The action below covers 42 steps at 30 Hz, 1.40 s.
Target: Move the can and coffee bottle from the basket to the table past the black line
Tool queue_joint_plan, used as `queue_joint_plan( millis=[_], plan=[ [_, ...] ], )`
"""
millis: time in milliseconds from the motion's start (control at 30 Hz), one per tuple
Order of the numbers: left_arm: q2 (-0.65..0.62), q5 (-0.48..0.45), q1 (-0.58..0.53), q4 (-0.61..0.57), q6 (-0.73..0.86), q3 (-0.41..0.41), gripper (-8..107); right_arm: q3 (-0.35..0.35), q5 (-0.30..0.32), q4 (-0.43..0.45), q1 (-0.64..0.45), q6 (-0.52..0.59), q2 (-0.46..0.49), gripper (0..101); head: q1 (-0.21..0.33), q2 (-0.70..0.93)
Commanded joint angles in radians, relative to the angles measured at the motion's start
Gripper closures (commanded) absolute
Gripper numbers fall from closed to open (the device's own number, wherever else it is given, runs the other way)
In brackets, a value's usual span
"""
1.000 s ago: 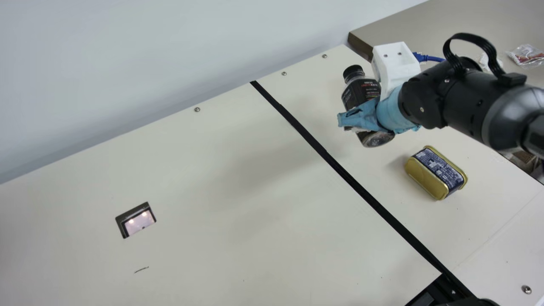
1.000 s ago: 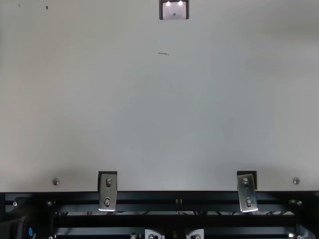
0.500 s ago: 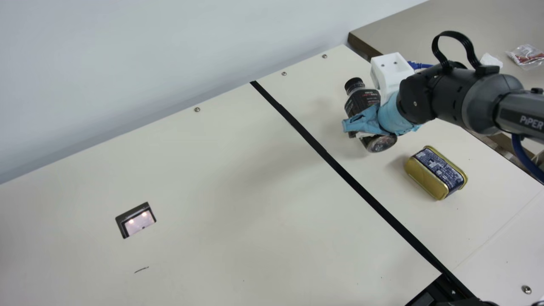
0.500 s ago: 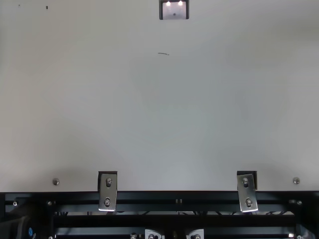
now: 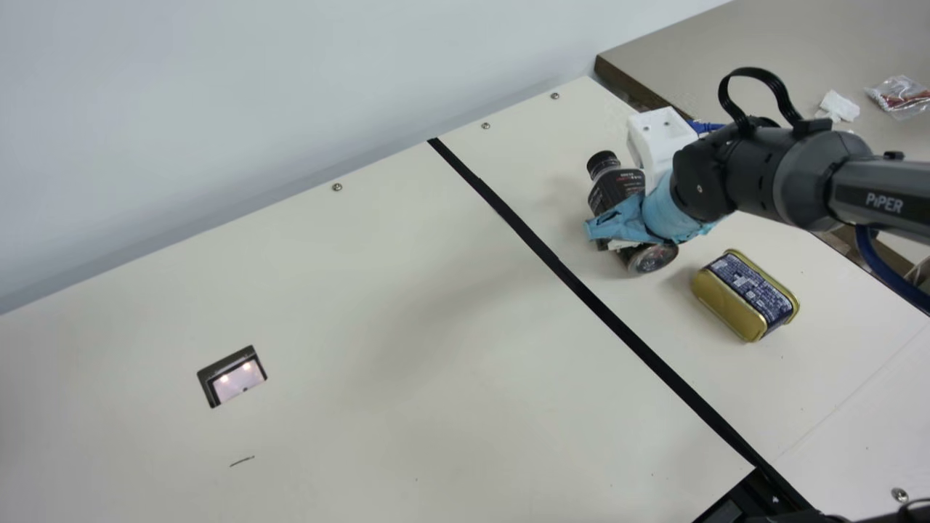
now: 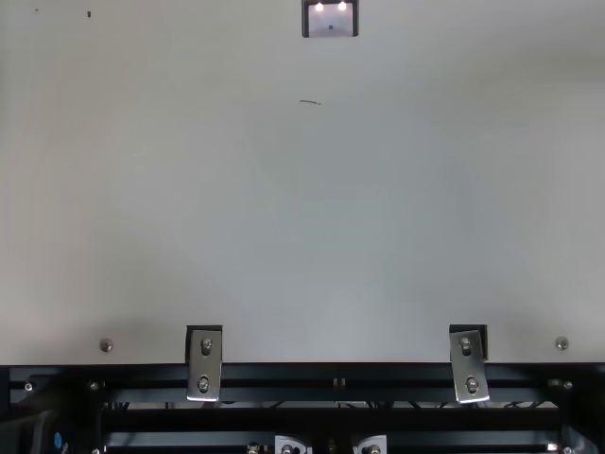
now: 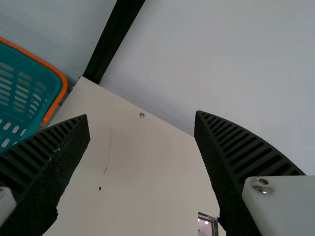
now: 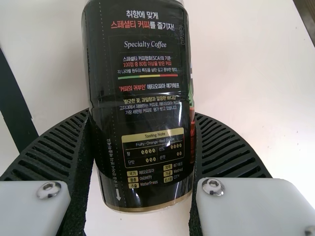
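Observation:
In the main view my right gripper [image 5: 617, 224] is shut on the dark coffee bottle [image 5: 614, 190], which tilts, cap toward the far side, beyond the black line [image 5: 603, 312]. In the right wrist view the bottle [image 8: 142, 88] stands between the ribbed fingers of my right gripper [image 8: 142, 147], both pressed against it. The gold and blue can [image 5: 745, 294] lies on the table past the line, nearer than the bottle. My left gripper [image 7: 142, 123] is open with nothing between its fingers. In the left wrist view part of the teal basket [image 7: 29, 83] with an orange rim shows.
The cream table [image 5: 363, 327] meets a pale wall along its far edge. A brownish table [image 5: 726, 58] adjoins at the far right, with a plastic packet [image 5: 899, 96] and a white scrap [image 5: 839, 107] on it. A small rectangular cutout [image 5: 232, 376] is in the cream table.
My right arm has lowered with the bottle in its gripper, bringing it nearer the table and slightly toward the can. The can has stayed where it was.

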<state>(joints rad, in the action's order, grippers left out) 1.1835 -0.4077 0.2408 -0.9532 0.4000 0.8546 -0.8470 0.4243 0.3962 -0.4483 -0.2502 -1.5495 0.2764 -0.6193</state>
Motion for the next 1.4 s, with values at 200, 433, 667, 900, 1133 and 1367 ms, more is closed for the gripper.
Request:
queue_joint_plan(
  millis=[200,433,667,900,1133,1367],
  plan=[
    [0.0,0.0,0.0,0.0,0.0,0.0,9,0.012,0.001,-0.01,0.001,0.002,0.007,0,0.022,-0.012],
    [0.0,0.0,0.0,0.0,0.0,0.0,9,0.023,0.01,-0.025,0.0,0.007,0.047,0,0.022,-0.012],
    [0.0,0.0,0.0,0.0,0.0,0.0,9,0.025,0.038,-0.03,0.006,0.023,0.138,0,0.022,-0.012],
    [0.0,0.0,0.0,0.0,0.0,0.0,9,0.001,0.099,-0.078,0.031,0.072,0.256,0,0.022,-0.012],
    [0.0,0.0,0.0,0.0,0.0,0.0,9,-0.034,0.157,-0.188,0.064,0.145,0.356,0,0.022,-0.012],
    [0.0,0.0,0.0,0.0,0.0,0.0,9,-0.059,0.2,-0.31,0.09,0.213,0.429,0,0.016,0.03]
  ],
)
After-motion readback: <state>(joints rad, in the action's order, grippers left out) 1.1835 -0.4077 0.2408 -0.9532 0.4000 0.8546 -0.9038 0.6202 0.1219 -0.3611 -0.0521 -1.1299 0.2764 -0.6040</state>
